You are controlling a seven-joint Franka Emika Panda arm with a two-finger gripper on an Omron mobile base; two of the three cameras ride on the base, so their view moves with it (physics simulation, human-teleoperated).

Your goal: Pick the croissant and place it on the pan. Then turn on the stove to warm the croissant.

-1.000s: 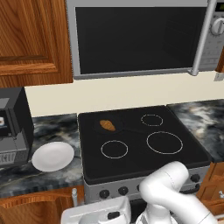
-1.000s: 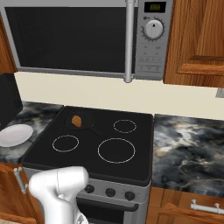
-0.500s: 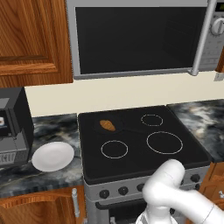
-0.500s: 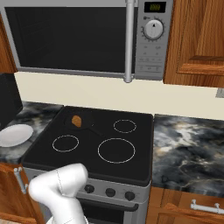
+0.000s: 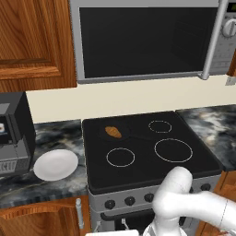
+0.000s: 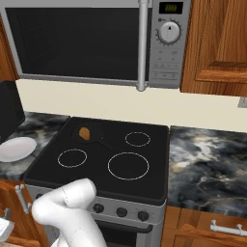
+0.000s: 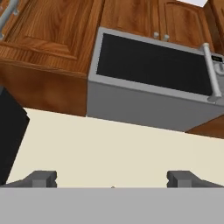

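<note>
The croissant (image 5: pixel 113 132) (image 6: pixel 84 133), a small golden-brown pastry, lies in the black pan (image 5: pixel 102 133) (image 6: pixel 96 132) on the rear left burner of the stove (image 5: pixel 147 170) (image 6: pixel 144 169). The pan is hard to tell from the black glass; its dark handle points toward the middle of the cooktop. In the hand view my gripper (image 7: pixel 112 179) is open with nothing between its fingertips (image 7: pixel 41 178), and it faces up at the cream wall and the microwave (image 7: pixel 148 65). My white arm is bent low in front of the stove's knobs (image 5: pixel 130 201) (image 6: pixel 121 212).
A round white plate (image 5: pixel 56 164) (image 6: pixel 17 148) sits on the marble counter left of the stove. A black appliance (image 5: pixel 14 133) stands at the far left. The silver microwave (image 5: pixel 143 39) (image 6: pixel 77 41) hangs above the cooktop. Wooden cabinets flank it.
My arm's white elbow has shifted a little low in front of the stove, and the white hand has dropped to the bottom edge of the left base view. Croissant, pan and plate have stayed put.
</note>
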